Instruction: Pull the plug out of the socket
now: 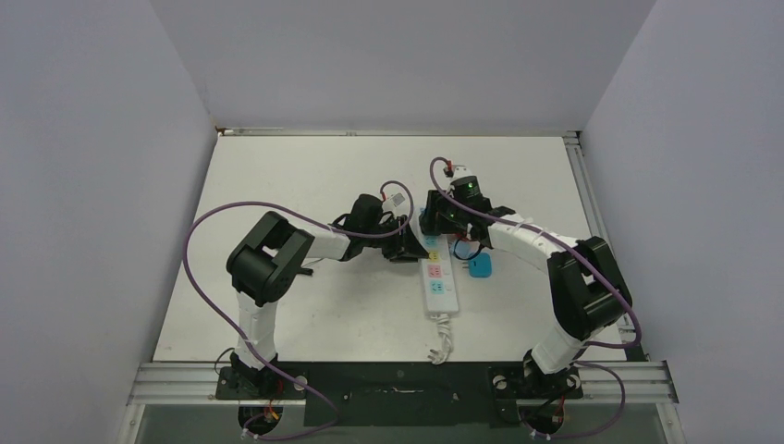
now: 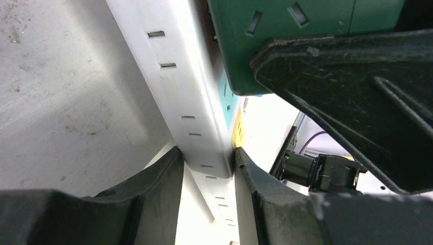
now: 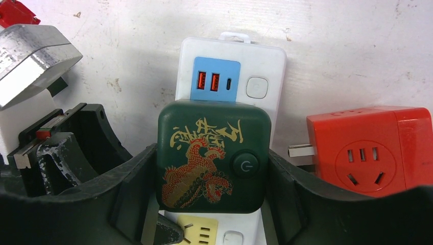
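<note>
At the near end of the white table point(image 1: 305, 176) the short white cord point(image 1: 444, 344) curls away from the socket point(image 1: 440, 282), a long white power strip that runs straight away from the arm bases, with pastel outlets up its face. Just to its right lies a small blue cube adapter point(image 1: 479, 267), apart from the strip.

Farther along, the left gripper point(image 2: 207, 161) comes in from the left and is clamped on the strip itself; its two black fingers point(image 2: 163, 178) press against the strip's outlet face and underside.

Directly beyond it sits the plug point(image 3: 212, 153) – a dark green cube with a gold and red dragon and a round power button – over the strip's face, between a yellow outlet and the blue USB panel. The right gripper point(image 3: 212, 194) grasps it, one finger point(image 3: 135, 189) against each side. Whether its pins are fully seated cannot be told.

Beside the strip's far end lies a red cube adapter point(image 3: 367, 153) – its metal prongs point toward the strip without touching it
</note>
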You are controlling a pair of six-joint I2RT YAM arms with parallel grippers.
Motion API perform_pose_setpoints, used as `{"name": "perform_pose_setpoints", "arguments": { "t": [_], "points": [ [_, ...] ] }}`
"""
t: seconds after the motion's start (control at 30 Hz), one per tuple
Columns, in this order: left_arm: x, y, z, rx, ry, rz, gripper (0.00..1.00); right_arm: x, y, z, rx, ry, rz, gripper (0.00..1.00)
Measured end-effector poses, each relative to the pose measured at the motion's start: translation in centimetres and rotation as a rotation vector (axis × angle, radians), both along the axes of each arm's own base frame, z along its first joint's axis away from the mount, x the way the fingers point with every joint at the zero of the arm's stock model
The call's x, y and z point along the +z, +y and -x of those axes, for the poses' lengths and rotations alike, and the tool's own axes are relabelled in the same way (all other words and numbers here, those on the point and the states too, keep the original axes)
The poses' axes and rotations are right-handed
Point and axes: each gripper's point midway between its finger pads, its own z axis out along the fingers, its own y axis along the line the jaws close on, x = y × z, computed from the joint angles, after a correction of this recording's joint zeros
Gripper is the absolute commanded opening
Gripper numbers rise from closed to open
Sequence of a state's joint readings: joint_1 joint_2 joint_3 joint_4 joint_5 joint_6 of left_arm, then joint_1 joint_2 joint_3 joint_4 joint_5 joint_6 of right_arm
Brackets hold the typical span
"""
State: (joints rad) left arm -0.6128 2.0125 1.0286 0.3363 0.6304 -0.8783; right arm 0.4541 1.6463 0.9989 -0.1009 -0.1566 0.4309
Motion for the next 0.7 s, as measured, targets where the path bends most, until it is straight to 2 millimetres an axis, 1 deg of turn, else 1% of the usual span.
{"name": "perform_pose_setpoints", "arguments": {
  "t": [0.1,0.37,0.7],
  "points": [
    [0.0,0.0,-0.02,0.001,0.0,-0.001,0.0,-0.07,-0.06,0.01,-0.008,-0.003,0.013,0.05],
    [-0.21,0.14,0.18,-0.006,0.005,-0.009,0.0,0.35,0.48,0.17,-0.016,-0.048,0.148,0.05],
    [-0.62,0.37,0.13,-0.001,0.002,-0.029,0.0,0.03,0.56,0.04,-0.012,-0.041,0.152,0.05]
  ]
}}
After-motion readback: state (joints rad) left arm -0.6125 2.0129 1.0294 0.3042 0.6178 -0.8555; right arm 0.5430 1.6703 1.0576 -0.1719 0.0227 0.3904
